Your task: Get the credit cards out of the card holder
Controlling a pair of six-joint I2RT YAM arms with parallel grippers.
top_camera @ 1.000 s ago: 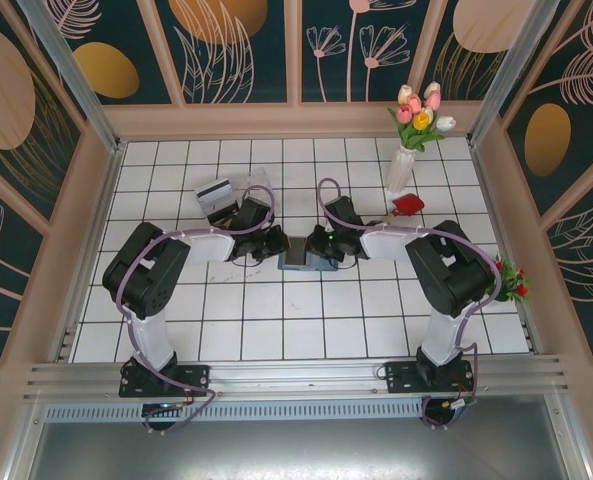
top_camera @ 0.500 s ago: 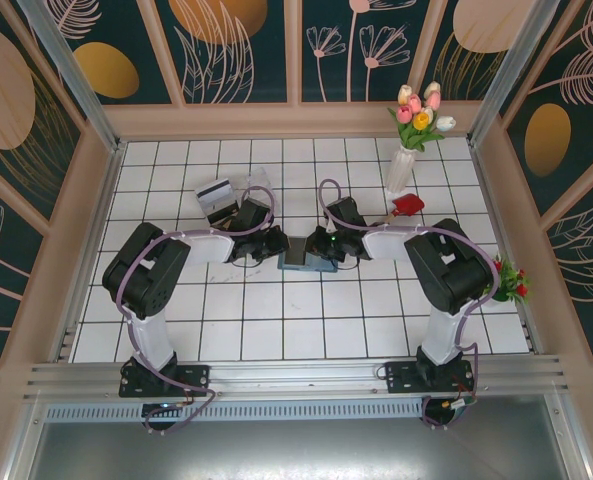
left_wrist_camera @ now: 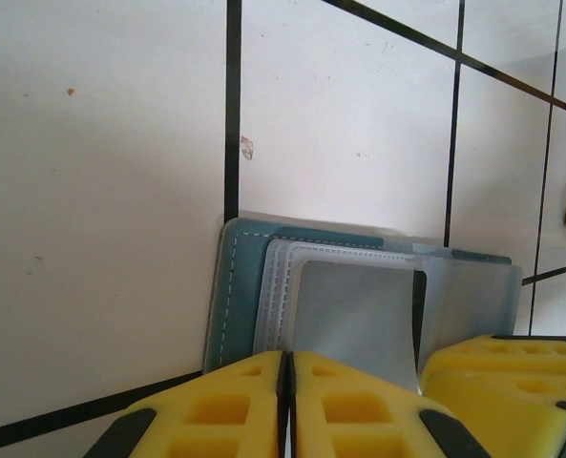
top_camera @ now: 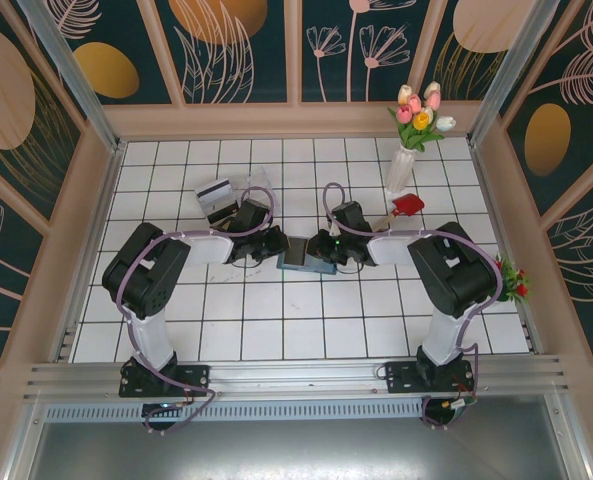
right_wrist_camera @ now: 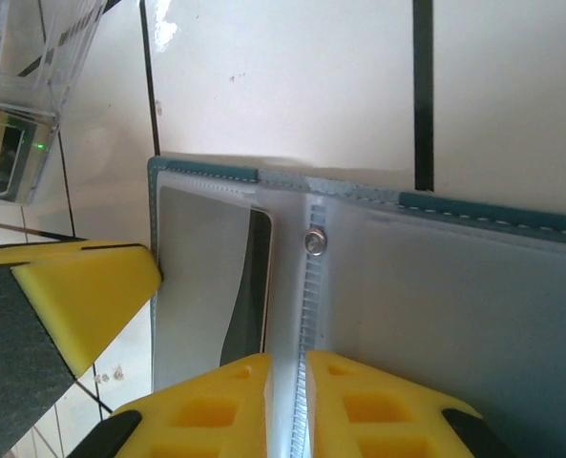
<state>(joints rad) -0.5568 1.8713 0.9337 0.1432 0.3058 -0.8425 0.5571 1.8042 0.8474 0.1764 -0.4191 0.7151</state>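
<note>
The teal card holder point(top_camera: 302, 258) lies spread open on the white tiles between my two grippers. My left gripper point(top_camera: 273, 244) is slightly open, its yellow tips point(left_wrist_camera: 287, 355) at the holder's point(left_wrist_camera: 237, 286) edge with nothing seen between them. A grey credit card point(left_wrist_camera: 354, 315) sits in a clear pocket just beyond. My right gripper point(top_camera: 327, 250) comes from the other side. Its jaws point(right_wrist_camera: 287, 355) stand a sliver apart on the clear pocket leaf at the holder's point(right_wrist_camera: 492, 208) snap seam. A white-grey credit card point(right_wrist_camera: 206, 277) with a dark stripe stays in the pocket beside it.
A clear plastic box point(top_camera: 254, 185) stands behind the left gripper, with a striped card point(top_camera: 214, 190) beside it. A white vase of tulips point(top_camera: 400, 168) and a small red object point(top_camera: 408, 204) are at the back right. A little plant point(top_camera: 511, 280) sits by the right wall.
My right wrist has shifted slightly to the right and toward the near side over the holder. The left arm and the holder have hardly moved.
</note>
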